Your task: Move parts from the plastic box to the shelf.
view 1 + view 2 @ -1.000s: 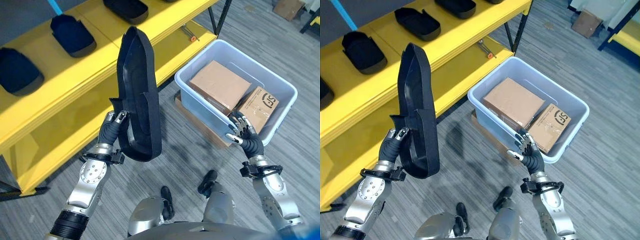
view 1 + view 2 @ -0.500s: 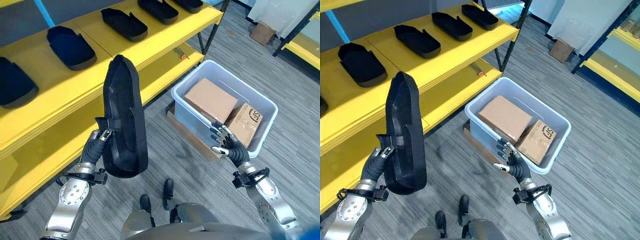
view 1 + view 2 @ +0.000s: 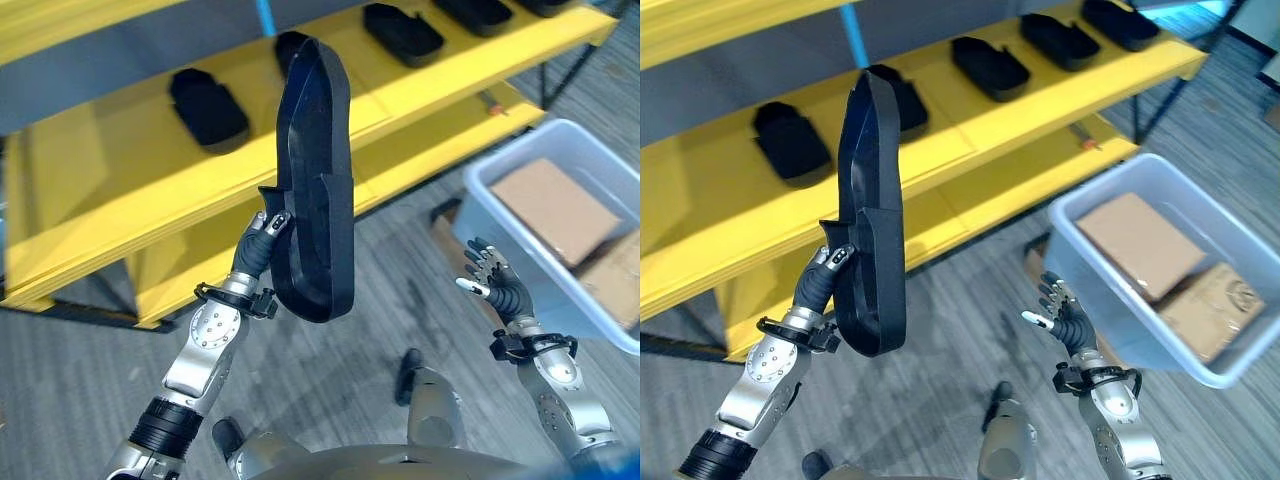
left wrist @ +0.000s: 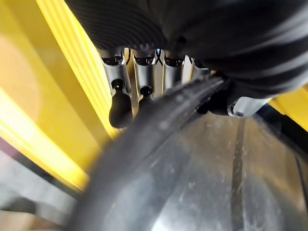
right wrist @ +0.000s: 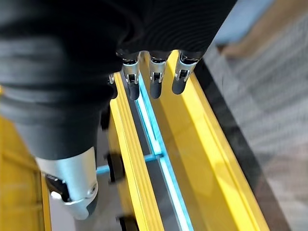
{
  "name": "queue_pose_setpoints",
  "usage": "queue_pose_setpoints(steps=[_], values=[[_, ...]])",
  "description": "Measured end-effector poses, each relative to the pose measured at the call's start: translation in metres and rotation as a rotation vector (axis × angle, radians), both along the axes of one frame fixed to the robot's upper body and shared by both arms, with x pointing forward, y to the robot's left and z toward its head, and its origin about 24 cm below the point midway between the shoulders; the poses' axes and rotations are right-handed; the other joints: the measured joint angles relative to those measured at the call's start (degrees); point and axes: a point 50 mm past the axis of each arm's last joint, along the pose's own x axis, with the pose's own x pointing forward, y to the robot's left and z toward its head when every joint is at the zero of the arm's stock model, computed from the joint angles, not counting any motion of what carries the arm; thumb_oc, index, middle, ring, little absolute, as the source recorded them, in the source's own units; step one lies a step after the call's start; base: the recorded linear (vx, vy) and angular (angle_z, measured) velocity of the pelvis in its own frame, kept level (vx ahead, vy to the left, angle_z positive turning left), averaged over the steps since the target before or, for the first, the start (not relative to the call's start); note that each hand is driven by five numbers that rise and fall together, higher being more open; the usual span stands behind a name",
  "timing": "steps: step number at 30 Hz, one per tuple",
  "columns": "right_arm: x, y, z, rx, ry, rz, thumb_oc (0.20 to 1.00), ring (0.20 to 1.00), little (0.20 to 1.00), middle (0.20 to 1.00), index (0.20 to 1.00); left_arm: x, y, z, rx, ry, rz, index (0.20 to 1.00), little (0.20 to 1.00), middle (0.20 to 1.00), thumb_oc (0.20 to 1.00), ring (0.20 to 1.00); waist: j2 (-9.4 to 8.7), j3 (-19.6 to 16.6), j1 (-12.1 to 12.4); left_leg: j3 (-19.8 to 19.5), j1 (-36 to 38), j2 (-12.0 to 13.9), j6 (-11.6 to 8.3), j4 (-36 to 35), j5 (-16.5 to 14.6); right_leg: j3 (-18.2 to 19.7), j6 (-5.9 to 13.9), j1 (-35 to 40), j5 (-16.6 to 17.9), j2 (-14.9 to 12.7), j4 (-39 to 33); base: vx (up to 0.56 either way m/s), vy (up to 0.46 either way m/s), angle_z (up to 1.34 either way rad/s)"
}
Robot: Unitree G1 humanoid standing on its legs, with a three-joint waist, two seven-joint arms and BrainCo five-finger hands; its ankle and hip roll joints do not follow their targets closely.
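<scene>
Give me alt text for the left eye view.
The left hand holds a long black part upright before a yellow shelf bearing similar parts. The right hand hangs open beside a plastic box of cardboard boxes.

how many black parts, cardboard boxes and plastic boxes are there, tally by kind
black parts: 6, with 5 on the yellow shelf and 1 in the left hand
cardboard boxes: 3
plastic box: 1
total: 10

My arms are silver-grey, with dark ribbed covers over wrists and backs of my left hand [image 3: 262,243] and right hand [image 3: 492,278], fingers silver, dark-tipped.
</scene>
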Motion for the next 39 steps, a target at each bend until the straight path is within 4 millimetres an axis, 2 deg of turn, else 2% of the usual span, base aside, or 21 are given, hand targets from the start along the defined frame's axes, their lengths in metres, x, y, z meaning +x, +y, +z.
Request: queue_pose_setpoints(steps=[1,2,3,4,5,6,7,8,9,11,15,18,20,22,25,27,28,32,34,38,39], values=[[-0.007,0.018,-0.018,0.078,0.055,0.000,1.000,1.000,1.000,1.000,1.000,0.000,0.015,-0.001,0.057,0.021,0.022,0.200,0.200,0.200,0.200,0.200,-4.33,0.0,1.1,0.1,-1.0,-5.6,1.45,0.2,-0.3,1.5,1.02,0.1,2.2,-4.1,-1.9,0.02,0.493,0.35],[-0.013,0.033,-0.028,0.140,0.086,0.003,1.000,1.000,1.000,1.000,1.000,0.001,0.025,0.005,0.120,0.011,0.028,0.200,0.200,0.200,0.200,0.200,-8.30,0.5,3.0,-1.9,-5.7,-7.4,1.44,7.1,-3.5,1.5,1.38,1.4,7.3,-5.4,-6.7,0.06,0.502,0.76],[-0.010,0.040,-0.027,0.174,0.073,-0.005,1.000,1.000,1.000,1.000,1.000,0.004,0.031,0.012,0.168,-0.004,0.023,0.200,0.200,0.200,0.200,0.200,-8.74,1.7,3.0,-4.3,-10.1,-7.6,2.55,13.6,-6.9,2.3,0.81,2.0,12.1,-6.2,-8.7,0.08,0.359,0.67],[-0.006,0.043,-0.024,0.179,0.061,0.003,1.000,1.000,1.000,1.000,1.000,0.005,0.035,0.013,0.198,-0.003,0.025,0.200,0.200,0.200,0.200,0.200,-8.59,3.0,3.4,-5.7,-11.6,-8.0,3.25,17.2,-8.7,2.4,-1.31,3.9,16.4,-6.3,-11.1,0.06,0.224,0.59],[-0.006,0.044,-0.023,0.178,0.056,0.008,1.000,1.000,1.000,1.000,1.000,0.007,0.037,0.011,0.212,0.006,0.034,0.200,0.200,0.200,0.200,0.200,-8.53,3.6,4.1,-5.5,-11.5,-8.7,4.18,18.6,-9.7,2.4,-2.55,5.3,19.5,-7.0,-13.0,0.05,0.117,0.45],[-0.006,0.043,-0.023,0.173,0.055,0.012,1.000,1.000,1.000,1.000,1.000,0.008,0.041,0.007,0.211,0.021,0.065,0.200,0.200,0.200,0.200,0.200,-8.19,4.0,4.6,-5.5,-10.1,-10.0,4.94,17.8,-10.3,2.2,-1.96,7.1,21.3,-8.2,-13.3,0.07,0.163,0.40],[-0.005,0.044,-0.022,0.174,0.051,0.015,1.000,1.000,1.000,1.000,1.000,0.006,0.042,0.008,0.203,0.017,0.086,0.200,0.200,0.200,0.200,0.200,-8.40,3.9,5.1,-5.8,-9.6,-10.7,5.56,17.4,-10.4,2.0,0.35,7.7,19.2,-7.3,-11.8,0.11,0.181,0.39],[-0.005,0.044,-0.020,0.175,0.042,0.019,1.000,1.000,1.000,1.000,1.000,0.007,0.044,0.011,0.198,0.002,0.097,0.200,0.200,0.200,0.200,0.200,-9.14,3.6,5.8,-5.9,-9.4,-11.7,6.03,17.2,-10.7,0.0,0.61,8.4,19.1,-7.4,-12.0,0.08,0.133,0.26],[-0.004,0.046,-0.017,0.178,0.029,0.025,1.000,1.000,1.000,1.000,1.000,0.007,0.047,0.015,0.199,-0.016,0.114,0.200,0.200,0.200,0.200,0.200,-10.13,3.4,5.9,-6.1,-9.6,-12.8,6.48,17.3,-11.0,-0.3,0.25,9.3,20.3,-7.9,-13.1,0.08,0.115,0.23],[-0.005,0.046,-0.018,0.178,0.032,0.024,1.000,1.000,1.000,1.000,1.000,0.008,0.053,0.019,0.193,-0.036,0.154,0.200,0.200,0.200,0.200,0.200,-10.79,3.2,5.8,-6.6,-9.6,-13.1,6.77,17.0,-11.4,-0.5,-1.11,10.5,21.4,-8.0,-14.6,0.06,0.084,0.17],[-0.007,0.046,-0.020,0.178,0.041,0.023,1.000,1.000,1.000,1.000,1.000,0.006,0.062,0.023,0.231,-0.065,0.205,0.200,0.200,0.200,0.200,0.200,-13.70,1.5,5.6,-6.4,-8.9,-13.1,6.37,15.9,-10.8,-0.8,-1.31,10.9,21.6,-7.3,-16.0,0.06,0.060,-0.04],[-0.007,0.049,-0.020,0.178,0.041,0.041,1.000,1.000,1.000,1.000,1.000,0.008,0.061,0.022,0.268,-0.072,0.211,0.200,0.200,0.200,0.200,0.200,-14.62,0.7,5.2,-5.7,-7.9,-13.2,6.27,14.9,-10.5,-0.8,-1.22,11.1,21.5,-7.1,-16.5,0.07,0.054,-0.11],[-0.005,0.055,-0.022,0.178,0.054,0.075,1.000,1.000,1.000,1.000,1.000,0.027,0.072,0.024,0.313,-0.074,0.275,0.200,0.200,0.200,0.200,0.200,-14.97,-0.2,4.3,-5.5,-7.9,-13.2,6.23,14.7,-10.4,-0.8,-1.22,11.0,21.5,-7.1,-16.8,0.06,0.025,-0.08],[-0.003,0.061,-0.022,0.178,0.058,0.121,1.000,1.000,1.000,1.000,1.000,0.048,0.095,0.030,0.398,-0.057,0.384,0.200,0.200,0.200,0.200,0.200,-15.62,-1.5,3.3,-5.3,-8.1,-12.4,6.02,14.3,-10.2,-0.8,-1.21,10.6,21.5,-6.3,-17.1,0.06,-0.001,-0.11],[-0.007,0.065,-0.027,0.178,0.084,0.150,1.000,1.000,1.000,1.000,1.000,0.063,0.104,0.038,0.487,-0.041,0.413,0.200,0.200,0.200,0.200,0.200,-15.89,-2.2,2.3,-4.9,-8.3,-12.2,5.73,13.0,-8.8,-0.8,-1.20,9.4,21.5,-5.7,-17.1,0.00,-0.020,-0.07],[-0.007,0.068,-0.029,0.174,0.097,0.174,1.000,1.000,1.000,1.000,1.000,0.079,0.108,0.058,0.584,-0.060,0.424,0.200,0.200,0.200,0.200,0.200,-15.85,-2.2,2.4,-5.0,-10.0,-11.6,5.60,12.6,-7.7,-0.8,-1.13,7.6,21.5,-5.1,-17.1,-0.02,-0.017,-0.05],[-0.009,0.068,-0.031,0.174,0.108,0.180,1.000,1.000,1.000,1.000,1.000,0.083,0.109,0.068,0.611,-0.081,0.434,0.200,0.200,0.200,0.200,0.200,-15.66,-2.0,2.0,-5.0,-10.4,-11.6,5.55,12.2,-7.1,-0.8,-0.97,7.2,21.3,-5.0,-17.5,-0.03,-0.030,-0.05],[-0.014,0.061,-0.034,0.144,0.134,0.188,1.000,1.000,1.000,1.000,1.000,0.096,0.104,0.084,0.652,-0.117,0.432,0.200,0.200,0.200,0.200,0.200,-14.54,-0.8,2.0,-5.0,-11.2,-11.0,5.19,11.5,-6.2,-1.0,-0.85,6.8,21.2,-4.0,-18.6,-0.01,-0.025,-0.02],[-0.016,0.060,-0.035,0.137,0.141,0.202,1.000,1.000,1.000,1.000,1.000,0.112,0.110,0.101,0.733,-0.120,0.478,0.200,0.200,0.200,0.200,0.200,-14.52,0.3,1.6,-5.1,-12.4,-10.3,4.67,10.9,-5.5,-1.9,0.39,6.0,20.2,-3.2,-19.4,-0.01,-0.005,-0.02],[-0.014,0.062,-0.032,0.120,0.135,0.245,1.000,1.000,1.000,1.000,1.000,0.134,0.125,0.134,0.838,-0.088,0.614,0.200,0.200,0.200,0.200,0.200,-14.75,3.5,0.1,-6.1,-16.1,-9.4,4.04,11.5,-4.6,-2.9,1.04,4.5,19.3,-2.0,-21.3,-0.02,-0.005,0.04],[-0.015,0.064,-0.031,0.119,0.132,0.257,1.000,1.000,1.000,1.000,1.000,0.136,0.128,0.143,0.853,-0.086,0.639,0.200,0.200,0.200,0.200,0.200,-14.59,3.8,-0.6,-6.6,-17.8,-9.3,3.92,12.3,-4.5,-3.2,0.47,3.8,18.6,-1.8,-21.5,-0.01,-0.004,0.17]])
